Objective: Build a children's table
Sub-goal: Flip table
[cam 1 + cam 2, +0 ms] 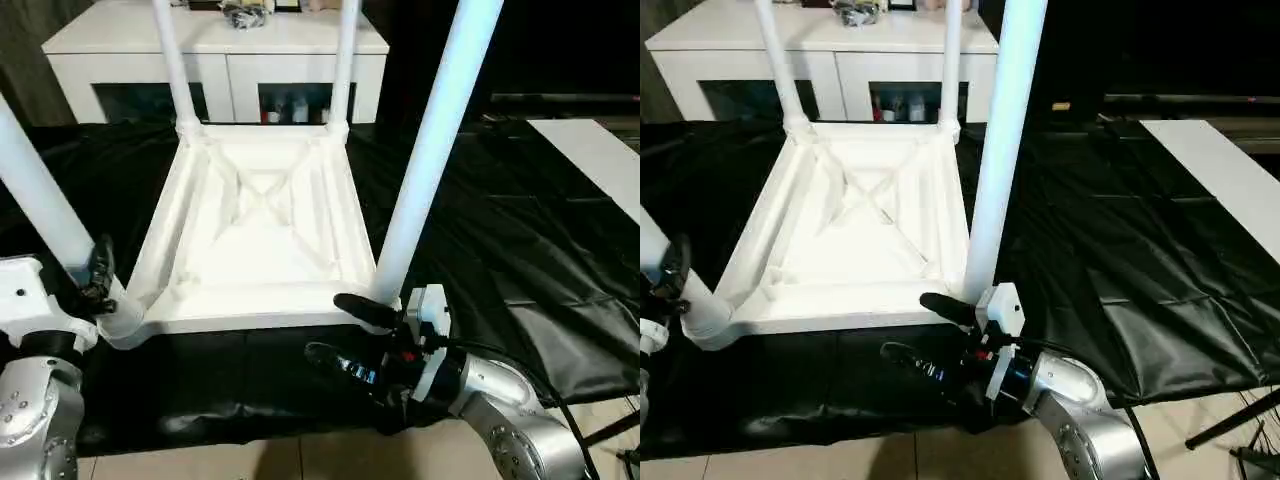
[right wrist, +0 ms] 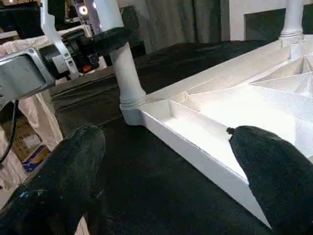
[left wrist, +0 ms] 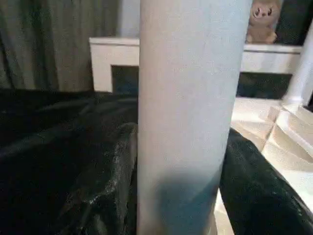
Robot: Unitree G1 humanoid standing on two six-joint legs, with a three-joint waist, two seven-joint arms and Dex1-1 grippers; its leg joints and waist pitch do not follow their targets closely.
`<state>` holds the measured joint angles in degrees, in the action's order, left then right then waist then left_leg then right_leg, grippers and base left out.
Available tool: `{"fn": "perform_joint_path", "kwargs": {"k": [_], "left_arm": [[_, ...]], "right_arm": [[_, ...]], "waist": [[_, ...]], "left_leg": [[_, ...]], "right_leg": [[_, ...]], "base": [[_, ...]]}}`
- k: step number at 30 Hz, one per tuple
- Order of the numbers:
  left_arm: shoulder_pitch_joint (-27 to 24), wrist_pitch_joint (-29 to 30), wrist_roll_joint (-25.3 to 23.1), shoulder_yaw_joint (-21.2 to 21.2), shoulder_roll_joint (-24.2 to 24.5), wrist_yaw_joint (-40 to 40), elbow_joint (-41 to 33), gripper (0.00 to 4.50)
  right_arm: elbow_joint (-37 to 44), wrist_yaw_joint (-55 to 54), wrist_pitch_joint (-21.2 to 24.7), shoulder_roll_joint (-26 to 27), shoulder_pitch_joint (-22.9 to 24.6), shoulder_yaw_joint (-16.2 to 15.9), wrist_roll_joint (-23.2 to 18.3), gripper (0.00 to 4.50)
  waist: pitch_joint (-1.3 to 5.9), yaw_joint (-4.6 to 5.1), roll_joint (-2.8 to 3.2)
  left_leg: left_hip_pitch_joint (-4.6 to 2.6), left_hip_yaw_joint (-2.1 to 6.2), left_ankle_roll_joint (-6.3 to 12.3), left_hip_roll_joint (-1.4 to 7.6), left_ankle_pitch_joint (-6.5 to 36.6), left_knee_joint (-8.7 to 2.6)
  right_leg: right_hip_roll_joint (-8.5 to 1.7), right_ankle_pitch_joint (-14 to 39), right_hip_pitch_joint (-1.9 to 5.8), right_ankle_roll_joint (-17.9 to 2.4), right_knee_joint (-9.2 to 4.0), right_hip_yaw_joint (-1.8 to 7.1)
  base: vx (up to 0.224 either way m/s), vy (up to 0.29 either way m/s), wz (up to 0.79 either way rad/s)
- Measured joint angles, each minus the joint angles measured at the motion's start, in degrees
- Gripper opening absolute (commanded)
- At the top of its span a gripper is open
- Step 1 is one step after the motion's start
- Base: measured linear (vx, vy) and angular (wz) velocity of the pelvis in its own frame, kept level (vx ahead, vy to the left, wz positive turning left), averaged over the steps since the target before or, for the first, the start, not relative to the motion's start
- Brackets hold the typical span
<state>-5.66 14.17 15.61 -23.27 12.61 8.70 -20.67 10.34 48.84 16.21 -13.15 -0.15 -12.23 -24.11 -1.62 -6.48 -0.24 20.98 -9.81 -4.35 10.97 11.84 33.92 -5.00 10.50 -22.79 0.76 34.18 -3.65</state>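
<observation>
White tabletop upturned, left end effector straddling near-left leg; right end effector wide

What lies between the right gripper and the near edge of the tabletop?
In the left eye view, nothing separates the right gripper from the tabletop; its upper finger reaches the near right leg.

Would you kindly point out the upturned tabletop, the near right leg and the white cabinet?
tabletop (image 1: 262, 240): left eye view, ribbed underside, centre.
near right leg (image 1: 425, 150): left eye view, middle of the shaft.
white cabinet (image 1: 225, 40): left eye view, its top surface.
</observation>
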Motion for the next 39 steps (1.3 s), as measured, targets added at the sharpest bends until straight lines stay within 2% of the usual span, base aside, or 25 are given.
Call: {"fn": "perform_joint_path", "kwargs": {"k": [2,5,16,24,30,34,39], "left_arm": [[0.0,0.6,0.2,0.0,0.6,0.5,0.0,2.25],[0.1,1.6,0.6,-0.1,1.3,0.8,-0.1,1.98],[1.6,6.8,3.0,0.0,4.0,2.4,-0.4,1.91],[4.3,6.0,9.7,-2.8,-6.1,-1.9,-0.6,1.92],[5.2,5.7,17.2,-3.3,-12.2,-3.5,-0.5,1.92],[5.1,5.5,17.1,-2.0,-13.3,-3.5,-0.8,1.92],[5.2,5.2,16.0,-1.4,-13.6,-4.1,-1.0,1.92]], "right_arm": [[-0.1,0.0,-0.1,0.2,-0.1,-0.1,0.0,4.50],[-0.3,-0.1,-0.1,0.1,-0.2,-0.1,0.0,4.50],[-0.9,-0.2,-0.7,0.3,-0.7,-0.4,0.3,4.50],[-2.6,-2.0,-1.2,0.8,-1.4,-1.2,2.0,4.50],[-2.9,-3.5,-1.3,2.3,-1.4,-1.5,2.4,4.50],[-7.1,-9.4,-1.4,5.8,-2.0,0.4,3.4,4.50],[-9.7,-14.9,0.7,11.5,-6.4,6.3,-1.6,4.50]], "waist": [[0.00,0.00,0.00],[0.00,0.00,0.00],[0.03,-0.29,-0.01],[-0.09,-0.68,0.30],[-0.07,-1.92,0.00],[-0.09,-1.90,-0.14],[-0.13,-1.58,-0.08]], "left_leg": [[0.00,0.00,0.00,0.00,0.0,0.00],[0.00,0.00,0.00,0.00,0.0,0.00],[-0.03,0.02,-0.06,-0.01,0.0,0.00],[0.10,-0.01,-0.10,-0.02,-0.1,0.03],[0.18,0.01,-0.09,0.01,-0.1,0.10],[0.21,0.00,-0.08,-0.01,-0.1,0.15],[0.13,0.00,-0.09,0.01,-0.1,0.13]], "right_leg": [[0.00,0.0,0.01,0.0,0.01,0.00],[0.00,0.0,0.03,0.0,0.04,0.00],[0.00,0.1,0.12,0.2,0.07,0.00],[-0.08,0.0,-0.06,0.0,0.10,0.02],[-0.06,0.1,-0.06,0.1,0.07,0.00],[-0.09,0.1,-0.05,0.1,0.05,0.00],[-0.08,0.1,-0.09,0.1,0.21,0.00]], "base": [[0.000,0.000,0.00],[0.000,0.000,0.00],[0.000,0.000,0.00],[0.000,0.000,0.00],[0.000,0.000,0.00],[0.000,0.000,0.00],[0.000,0.000,0.00]]}}
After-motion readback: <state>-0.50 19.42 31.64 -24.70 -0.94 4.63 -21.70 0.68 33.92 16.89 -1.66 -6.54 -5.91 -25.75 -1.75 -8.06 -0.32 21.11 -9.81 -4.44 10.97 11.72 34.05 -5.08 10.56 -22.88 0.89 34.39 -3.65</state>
